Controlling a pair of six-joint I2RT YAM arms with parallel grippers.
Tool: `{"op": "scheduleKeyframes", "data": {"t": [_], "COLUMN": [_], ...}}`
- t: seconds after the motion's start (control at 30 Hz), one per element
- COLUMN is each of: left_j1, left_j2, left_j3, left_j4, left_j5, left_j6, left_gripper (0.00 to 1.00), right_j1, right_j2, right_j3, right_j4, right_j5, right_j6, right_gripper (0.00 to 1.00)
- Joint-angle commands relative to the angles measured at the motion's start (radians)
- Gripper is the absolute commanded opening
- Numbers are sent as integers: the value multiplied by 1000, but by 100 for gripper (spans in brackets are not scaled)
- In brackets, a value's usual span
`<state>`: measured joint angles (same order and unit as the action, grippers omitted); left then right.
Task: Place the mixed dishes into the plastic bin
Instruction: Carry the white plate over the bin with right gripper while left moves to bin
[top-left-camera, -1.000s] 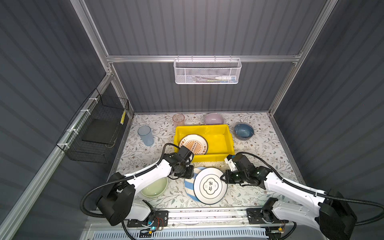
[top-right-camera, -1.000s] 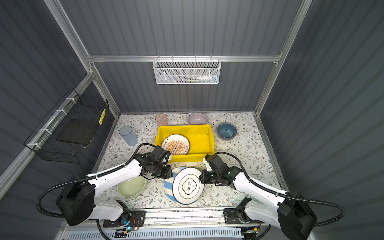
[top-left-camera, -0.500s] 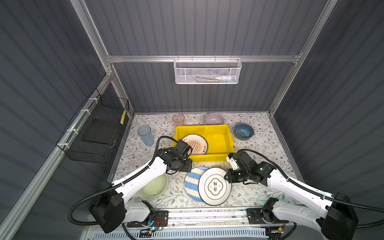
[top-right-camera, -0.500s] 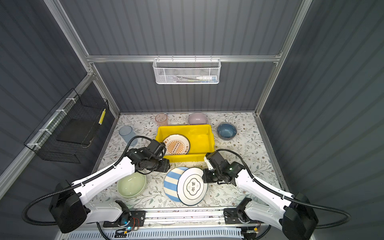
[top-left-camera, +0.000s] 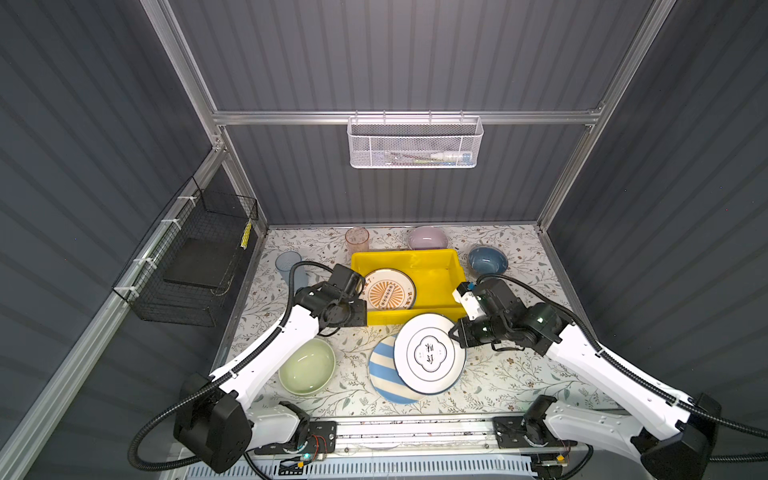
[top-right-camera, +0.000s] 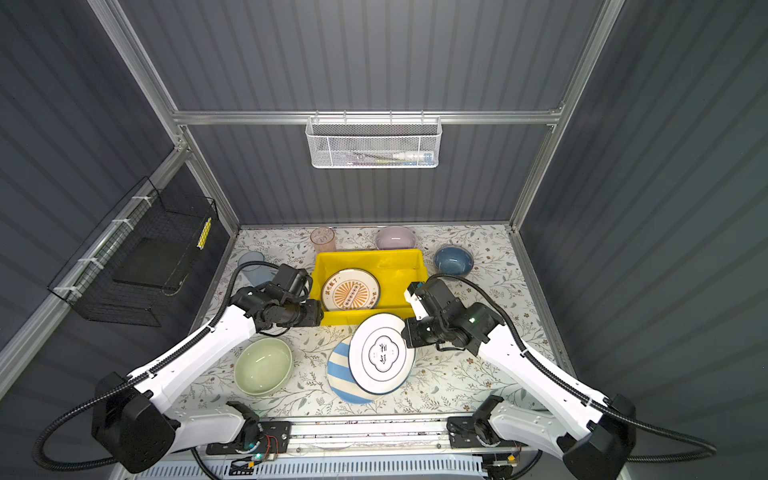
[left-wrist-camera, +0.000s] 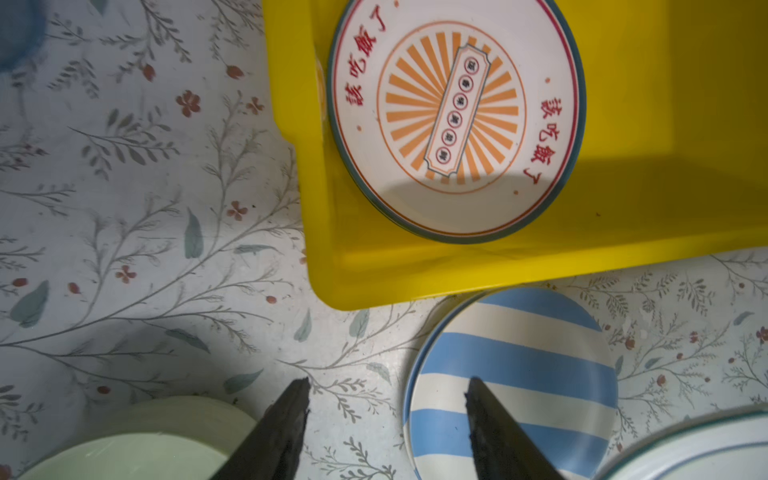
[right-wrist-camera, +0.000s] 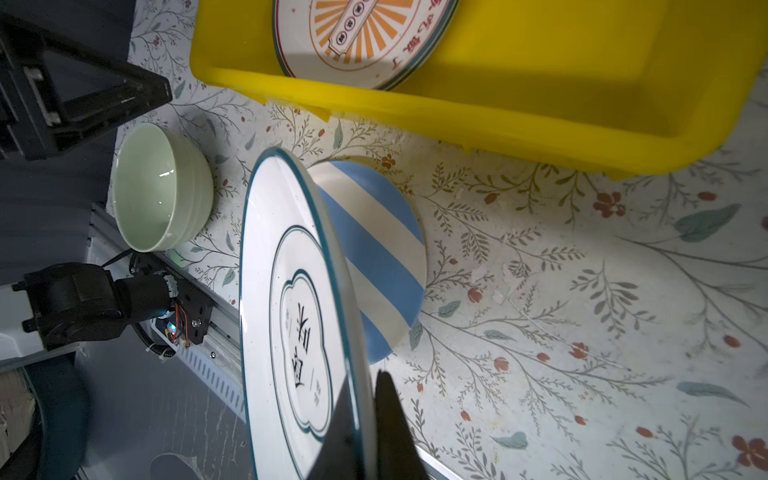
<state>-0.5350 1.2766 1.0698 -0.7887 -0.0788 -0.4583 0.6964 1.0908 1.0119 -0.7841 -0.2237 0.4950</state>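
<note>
Striped plate (top-left-camera: 383, 370) half hidden under emblem plate (top-left-camera: 430, 353), rim clenched by right pincer (right-wrist-camera: 365, 388); left pincer (left-wrist-camera: 388, 381) released.

The orange sunburst plate (left-wrist-camera: 455, 120) carries the red characters 該吃飯了 twice along its rim. The circled characters on its central ticket-shaped label are too small to read. The white emblem plate (top-left-camera: 430, 353) shows two black characters inside its lobed frame, not clearly legible.

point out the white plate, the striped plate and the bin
white plate (top-left-camera: 430, 354): in a top view, on its centre emblem
striped plate (top-left-camera: 383, 374): in a top view, on its uncovered left part
bin (top-left-camera: 434, 282): in a top view, on its bare floor
</note>
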Motion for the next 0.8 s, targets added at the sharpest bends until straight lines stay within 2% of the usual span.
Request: {"op": "scheduleKeyframes", "data": {"t": [0.0, 0.3, 0.77], "left_j1": [10, 48, 92], "left_j2": [-11, 56, 153], "left_j3": [57, 65, 59], "left_j4": [-34, -17, 75], "left_j5": [-18, -30, 13], "left_j6": [53, 98, 106], "left_gripper": [63, 64, 56], "right_j1": [-16, -103, -185], "right_j2": [23, 151, 482], "right_j3": [61, 203, 470], "right_j4": [-11, 91, 236], "right_j5": [-35, -64, -68], "right_j6": [-22, -1, -33], "right_gripper": [0, 0, 0]}}
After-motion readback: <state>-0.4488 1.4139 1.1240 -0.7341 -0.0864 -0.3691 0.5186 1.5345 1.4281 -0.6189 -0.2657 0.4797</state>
